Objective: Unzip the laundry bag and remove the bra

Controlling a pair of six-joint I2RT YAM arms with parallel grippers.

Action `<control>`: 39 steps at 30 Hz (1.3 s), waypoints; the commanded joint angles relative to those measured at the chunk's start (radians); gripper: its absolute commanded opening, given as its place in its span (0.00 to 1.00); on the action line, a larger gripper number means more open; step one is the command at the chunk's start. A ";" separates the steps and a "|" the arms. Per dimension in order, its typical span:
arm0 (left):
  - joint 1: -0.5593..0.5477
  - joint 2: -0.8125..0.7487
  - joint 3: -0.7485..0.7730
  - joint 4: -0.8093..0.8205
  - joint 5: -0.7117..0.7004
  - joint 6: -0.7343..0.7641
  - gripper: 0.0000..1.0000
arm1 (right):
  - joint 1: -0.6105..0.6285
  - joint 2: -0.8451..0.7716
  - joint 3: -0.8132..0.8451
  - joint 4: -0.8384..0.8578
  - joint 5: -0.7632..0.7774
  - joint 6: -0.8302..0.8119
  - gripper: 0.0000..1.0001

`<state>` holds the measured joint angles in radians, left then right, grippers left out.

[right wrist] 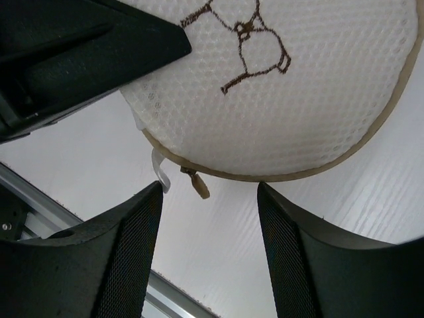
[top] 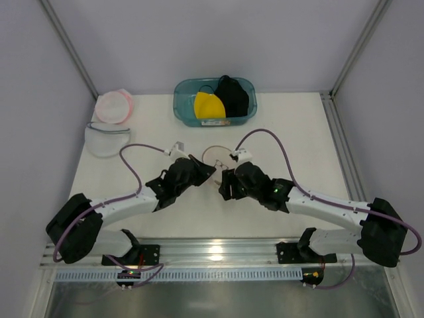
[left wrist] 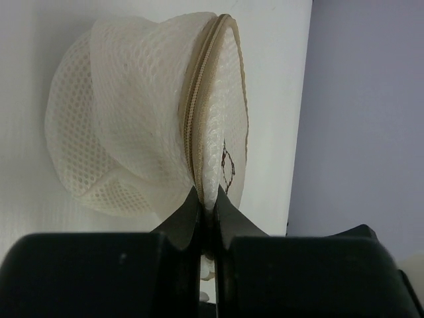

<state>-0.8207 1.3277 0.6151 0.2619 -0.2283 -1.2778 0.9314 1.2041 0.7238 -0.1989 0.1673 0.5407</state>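
The laundry bag, a round cream mesh pouch with a tan zipper rim and a dark stitched mark, sits at the table's middle between both arms. My left gripper is shut on the bag's near edge beside the zipper, tilting the bag up on its rim. In the right wrist view the bag fills the top, and its tan zipper pull hangs off the rim. My right gripper stands open just below that pull, touching nothing. The bra is in the teal basin.
A teal basin at the back holds a yellow cup garment and a black one. A white-and-pink pouch and a translucent grey-rimmed pouch lie at the back left. A metal rail runs along the near edge.
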 commanded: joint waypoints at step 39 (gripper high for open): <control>0.031 -0.088 0.034 -0.170 0.073 0.159 0.00 | 0.072 -0.006 0.008 -0.227 0.299 0.091 0.04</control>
<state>-0.8116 1.2514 0.5983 0.1768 -0.1860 -1.2446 1.0073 1.2083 0.6941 -0.2993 0.3286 0.6033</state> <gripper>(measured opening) 0.031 0.060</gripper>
